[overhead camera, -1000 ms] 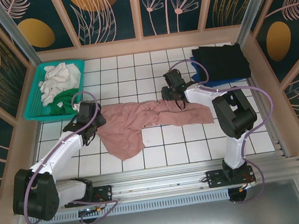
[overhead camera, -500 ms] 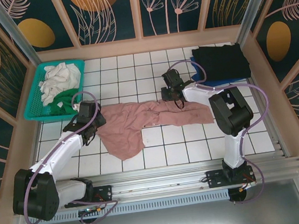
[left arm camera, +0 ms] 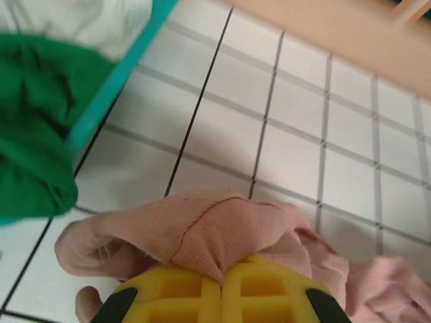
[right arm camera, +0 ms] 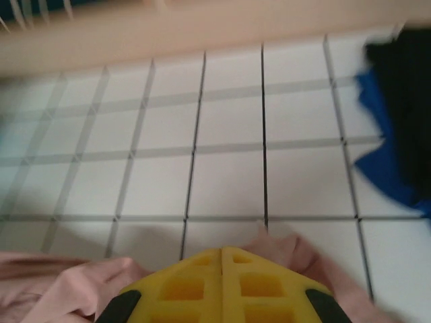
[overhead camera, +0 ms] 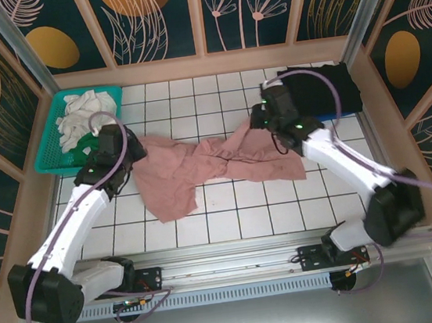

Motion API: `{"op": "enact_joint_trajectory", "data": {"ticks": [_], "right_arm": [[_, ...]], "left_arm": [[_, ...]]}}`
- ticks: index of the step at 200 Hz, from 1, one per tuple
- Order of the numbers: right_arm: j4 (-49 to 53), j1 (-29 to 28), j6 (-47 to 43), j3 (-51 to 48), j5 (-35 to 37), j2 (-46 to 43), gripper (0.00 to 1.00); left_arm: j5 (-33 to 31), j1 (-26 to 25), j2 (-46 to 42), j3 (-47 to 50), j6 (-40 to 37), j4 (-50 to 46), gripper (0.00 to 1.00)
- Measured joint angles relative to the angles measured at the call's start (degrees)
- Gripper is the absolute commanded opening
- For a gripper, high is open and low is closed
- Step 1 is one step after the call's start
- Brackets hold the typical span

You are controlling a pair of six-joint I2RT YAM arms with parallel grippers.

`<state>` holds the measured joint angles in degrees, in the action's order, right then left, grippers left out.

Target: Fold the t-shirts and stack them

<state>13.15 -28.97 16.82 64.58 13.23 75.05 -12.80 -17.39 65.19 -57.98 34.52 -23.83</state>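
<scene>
Left wrist view gives you the left gripper (left arm camera: 221, 282) first: its yellow fingers are pressed together on a fold of the pink t-shirt (left arm camera: 215, 229), pinching it just past the near right corner of the teal basket (left arm camera: 114, 87). Right wrist view gives you the right gripper (right arm camera: 222, 252), fingers likewise closed flush, with pink cloth (right arm camera: 60, 286) bunched on both sides of them, so it too grips the shirt.

From the top camera you count two grippers on one garment. The left gripper (overhead camera: 129, 150) holds the end beside the basket (overhead camera: 51, 170), and the right gripper (overhead camera: 262, 120) holds the other end well to the basket's right. Between them the pink t-shirt (overhead camera: 201, 171) stretches twisted across the white tiled table (overhead camera: 231, 222), with a loose flap hanging nearer you than the basket.

You have five t-shirts in all. One is the pink one in both grips. One white (overhead camera: 84, 114) and one green (overhead camera: 80, 144) lie crumpled inside the basket, the green spilling over its near wall. One black (overhead camera: 341, 87) lies on one blue (right arm camera: 384, 161), folded, at the far right, level with the basket.

In your way: the left wrist overlaps the basket's near right corner, and the right arm and its cable cross the left part of the black shirt.
</scene>
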Motion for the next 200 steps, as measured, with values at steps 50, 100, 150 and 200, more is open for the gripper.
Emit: {"op": "enact_joint_trajectory", "data": {"ticks": [50,100,150,200], "right_arm": [[0.5,3.5,-0.5,0.3,3.5,-26.5,0.00],[-3.1,15.8,0.0,11.1,-3.0,-8.7,0.00],[2.4,20.8,0.2,37.1,-6.5,21.5,0.00],[1.1,21.2,0.8,35.9,-11.8,14.5,0.00]], "left_arm": [[-5.8,0.3,-6.1,-17.3,-2.3,-5.1,0.00],[-2.7,2.0,13.4,-38.0,-4.5,-6.6,0.00],[9.9,7.6,53.4,-88.1,-6.5,-18.5,0.00],[21.0,12.9,42.0,-67.6,-6.7,-11.3,0.24]]}}
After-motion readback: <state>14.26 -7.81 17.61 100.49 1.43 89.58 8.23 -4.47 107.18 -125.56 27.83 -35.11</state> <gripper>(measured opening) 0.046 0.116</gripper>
